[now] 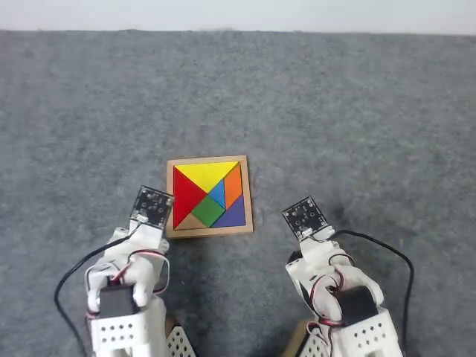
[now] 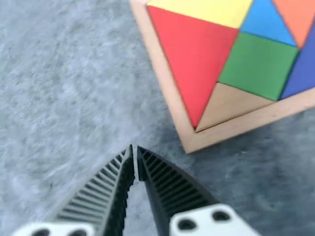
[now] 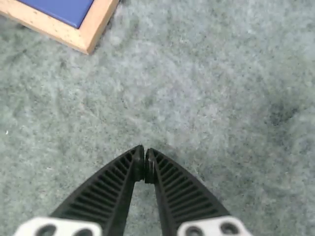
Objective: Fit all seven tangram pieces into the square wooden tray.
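1. Grey fuzzy carpet (image 1: 342, 111) under everything, meeting a pale strip along the far side of the high view and cut off at the other three edges.
2. Left arm (image 1: 123, 297) and right arm (image 1: 342, 301), white with dark cables, bases cut off at the near edge of the high view. A black camera board (image 1: 152, 207) on each wrist, hiding the fingers beneath from above.
3. Square wooden tray (image 1: 210, 231) flat on the carpet, just beyond and between the two wrists. Left rim partly covered by the left arm's board in the high view, yet plain in the left wrist view, where the far part is cut off. In the right wrist view, a near corner of rim with a patch of indigo.
4. Left gripper (image 2: 134, 150): ribbed dark fingers pressed almost together, a hairline slit between, nothing pinched, tips over bare carpet near the tray's corner. Right gripper (image 3: 144, 150): tips pressed together, nothing pinched, over carpet apart from the tray.
5. Inside the tray: yellow large triangle (image 1: 205, 175) along the far side, red large triangle (image 1: 186, 197) along the left, orange parallelogram (image 1: 233, 186) on the right, indigo triangle (image 1: 232, 215) at the near right, green square (image 1: 209, 211) and blue small triangle (image 1: 217, 195) in the middle.
6. Tan triangle (image 2: 229, 105) by the near rim, between red and green. Cannot tell whether a plain wooden piece or bare tray floor.
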Controlling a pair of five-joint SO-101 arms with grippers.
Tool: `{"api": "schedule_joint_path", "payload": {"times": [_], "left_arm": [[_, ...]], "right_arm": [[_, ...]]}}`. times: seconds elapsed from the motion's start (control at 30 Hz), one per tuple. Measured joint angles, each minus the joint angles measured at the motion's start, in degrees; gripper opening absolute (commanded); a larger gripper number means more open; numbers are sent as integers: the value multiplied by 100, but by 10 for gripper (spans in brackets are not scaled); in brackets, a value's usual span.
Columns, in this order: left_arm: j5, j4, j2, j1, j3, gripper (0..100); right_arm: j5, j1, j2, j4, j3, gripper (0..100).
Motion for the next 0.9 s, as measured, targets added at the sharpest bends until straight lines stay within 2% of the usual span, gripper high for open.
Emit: {"api": "schedule_joint_path", "payload": {"times": [0.9], "left_arm": [[0, 0, 0, 149, 0, 14]], "right_arm": [[0, 0, 0, 9, 0, 8]]}}
